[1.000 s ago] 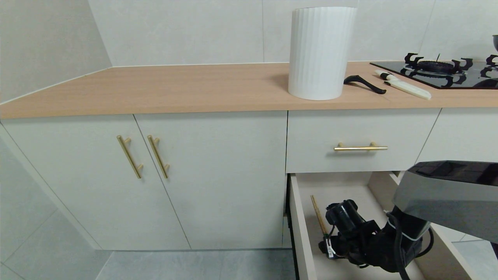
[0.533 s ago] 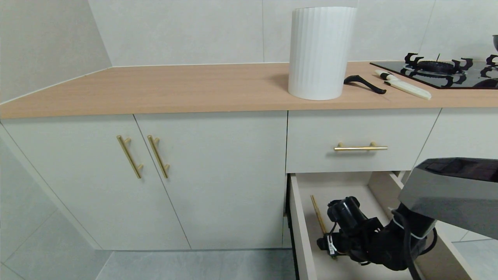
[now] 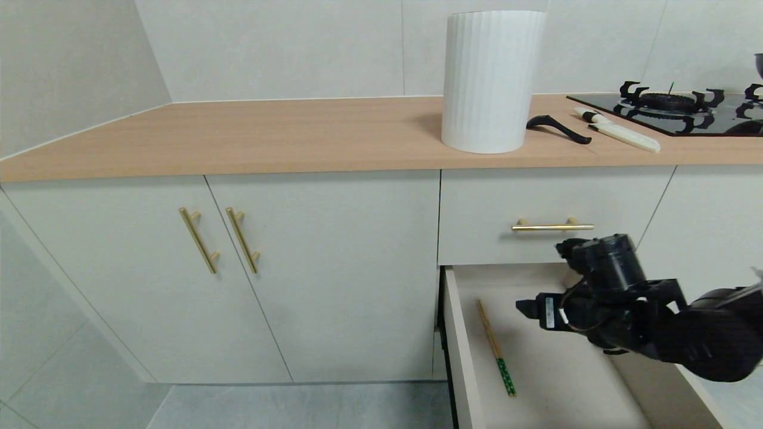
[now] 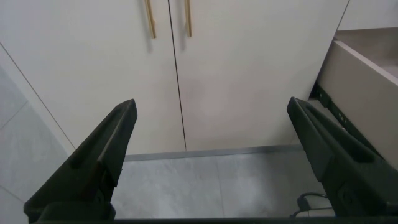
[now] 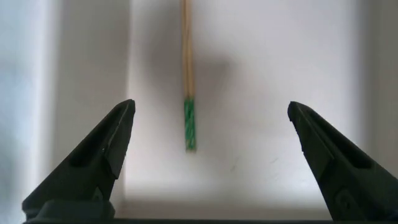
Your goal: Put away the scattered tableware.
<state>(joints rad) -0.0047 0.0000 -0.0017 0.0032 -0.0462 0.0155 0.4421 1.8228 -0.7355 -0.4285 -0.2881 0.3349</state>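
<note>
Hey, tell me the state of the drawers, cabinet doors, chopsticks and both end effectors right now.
lower drawer: pulled open.
upper drawer: shut.
cabinet doors: both shut.
chopsticks: lying flat in the lower drawer, not gripped.
right end effector: open, empty, above the lower drawer.
left end effector: open, empty.

A kitchen, probably a home's: wooden countertop, gas hob, cabinets beneath.

Soft, even, bright light. The white ribbed canister throws a faint shadow onto the bench just left of it. The cabinet doors lower left of it lean from wide-angle distortion. The chopsticks blur at their green tip.
</note>
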